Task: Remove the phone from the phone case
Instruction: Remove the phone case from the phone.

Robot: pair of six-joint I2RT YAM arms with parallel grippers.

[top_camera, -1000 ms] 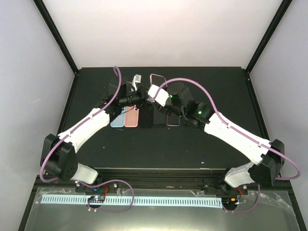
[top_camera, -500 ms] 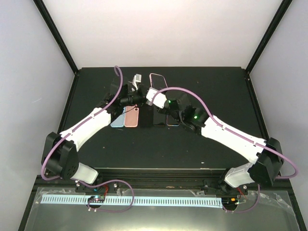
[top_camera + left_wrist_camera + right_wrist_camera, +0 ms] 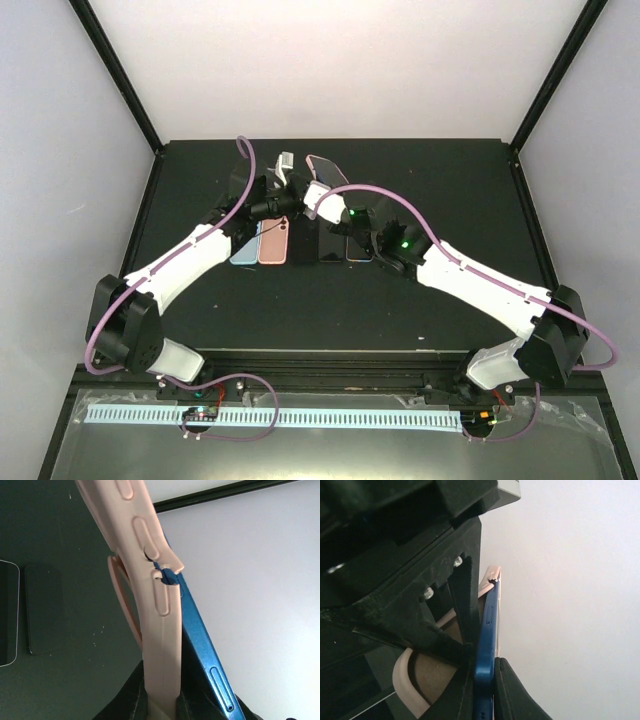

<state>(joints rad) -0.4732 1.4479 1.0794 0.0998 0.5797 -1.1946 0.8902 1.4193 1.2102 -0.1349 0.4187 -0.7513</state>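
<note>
A pale pink phone case (image 3: 150, 605) stands upright in the left wrist view, with my left gripper (image 3: 162, 705) shut on its lower edge. A blue phone (image 3: 200, 645) leans out of the case on the right, and the case rim is peeled off it near the top. In the right wrist view my right gripper (image 3: 482, 695) is shut on the phone's (image 3: 485, 650) thin blue edge, with the case's pink rim (image 3: 405, 680) to its left. From above, both grippers, left (image 3: 283, 195) and right (image 3: 318, 192), meet at the back middle, where the case (image 3: 327, 168) shows tilted.
A row of phones lies on the black table below the grippers: a light blue one (image 3: 243, 246), a pink one (image 3: 272, 243), two black ones (image 3: 303, 243) and a purple-edged one (image 3: 359, 248). The black frame posts and white walls close in the back.
My right gripper has closed onto the blue phone's edge. The right arm has shifted slightly left, and the pink case now sits tilted. The left arm has stayed still.
</note>
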